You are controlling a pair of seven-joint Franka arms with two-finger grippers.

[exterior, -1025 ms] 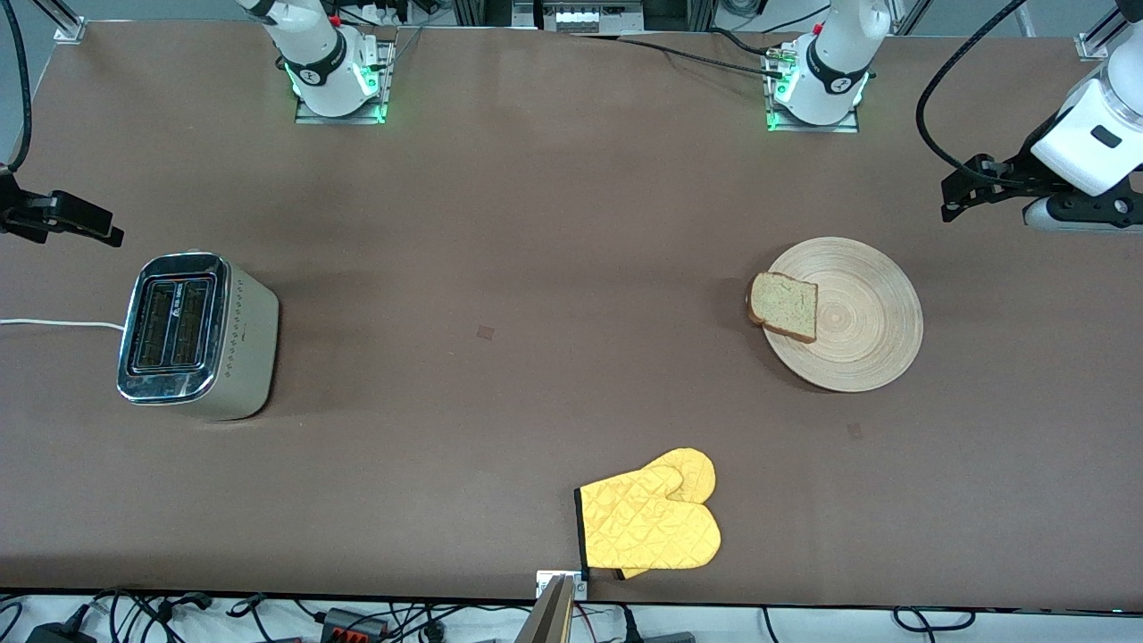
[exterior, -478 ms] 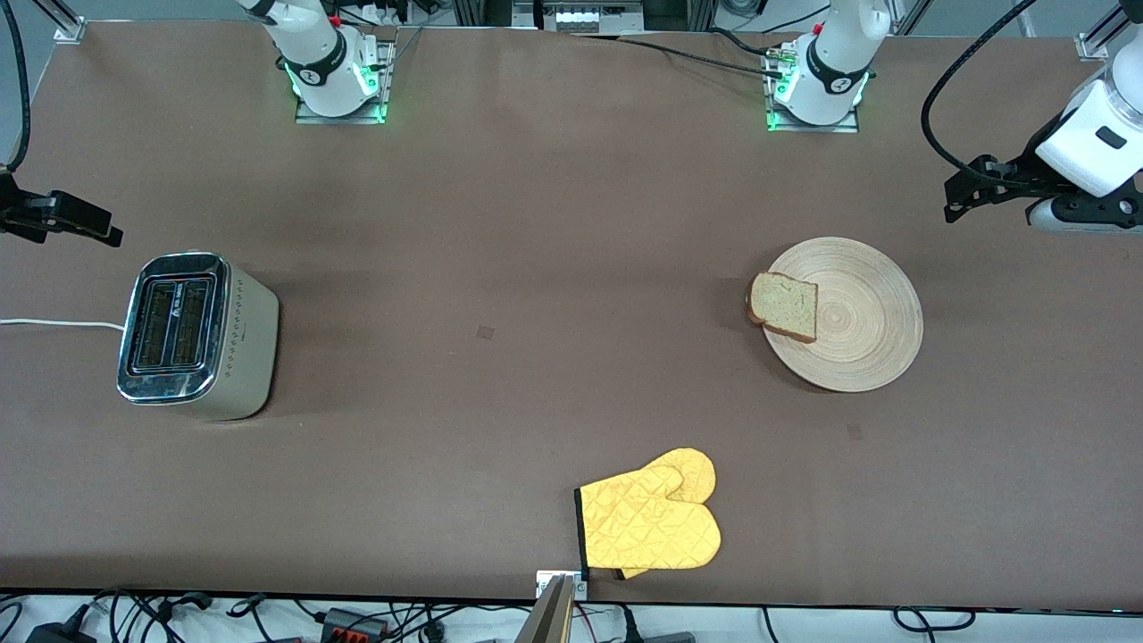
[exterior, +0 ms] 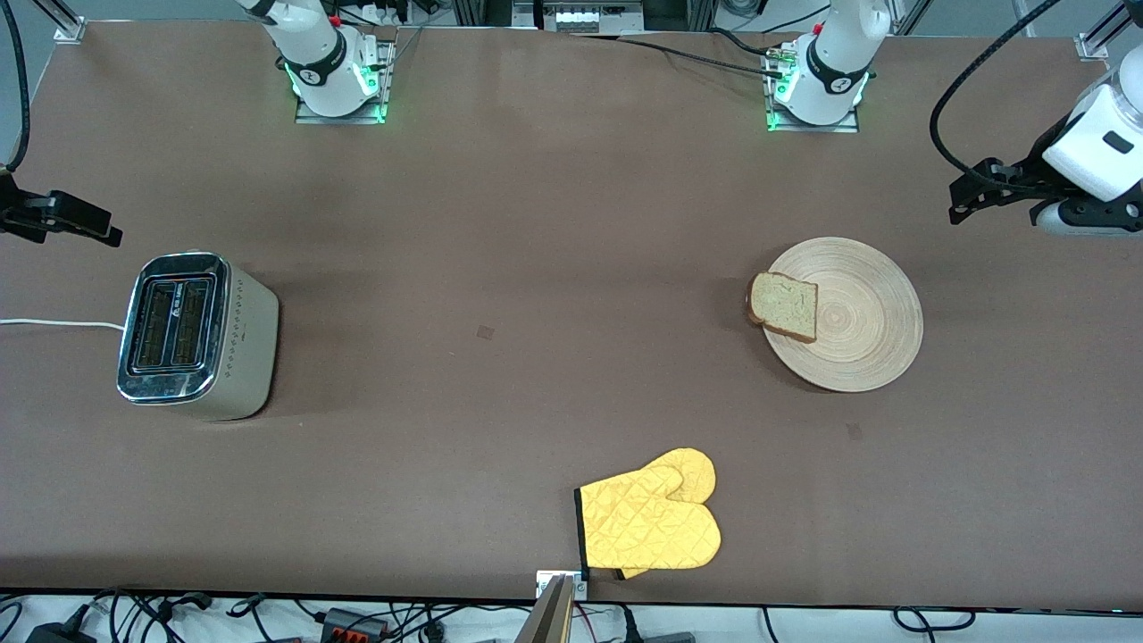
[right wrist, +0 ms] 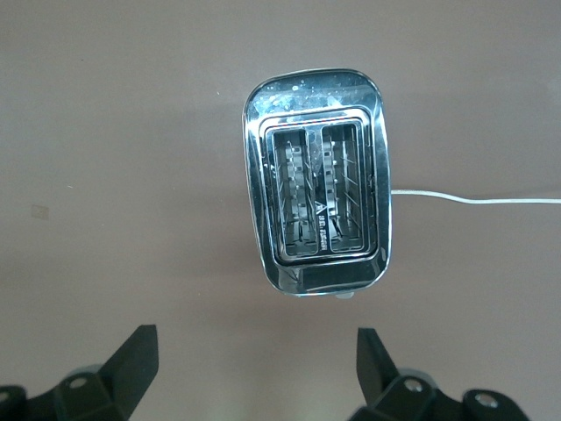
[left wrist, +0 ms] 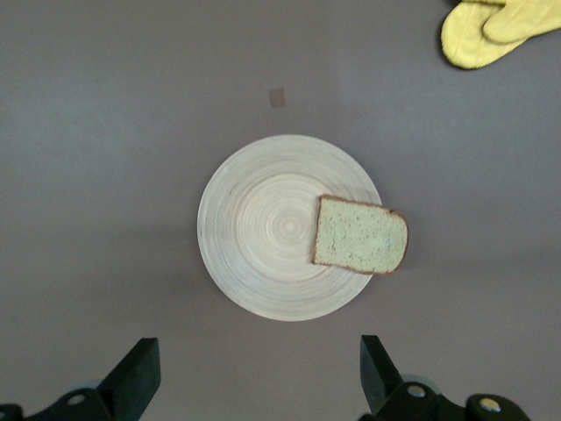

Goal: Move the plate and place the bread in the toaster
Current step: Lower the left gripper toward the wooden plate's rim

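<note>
1. The plate [exterior: 845, 313] is lying flat on the table [exterior: 536, 223] toward the left arm's end, and the bread [exterior: 784, 305] is lying flat across its rim on the side facing the toaster, its rounded end hanging just past the edge.
2. The bread's long axis is running along the length of the table, its rounded end pointing toward the right arm's end and its straight cut end toward the middle of the plate.
3. The toaster [exterior: 194, 335] is standing upright toward the right arm's end, slots facing up and running from the robots' side toward the front camera; its white cord [exterior: 54, 323] is trailing off the table's end.
4. The left gripper [left wrist: 254, 373] is hanging in the air above the plate, fingers spread wide and holding nothing.
5. The right gripper [right wrist: 254, 364] is hanging above the toaster, fingers likewise spread wide and empty.
6. Yellow oven mitts [exterior: 652, 522] are lying near the table's front edge, well apart from the plate.
</note>
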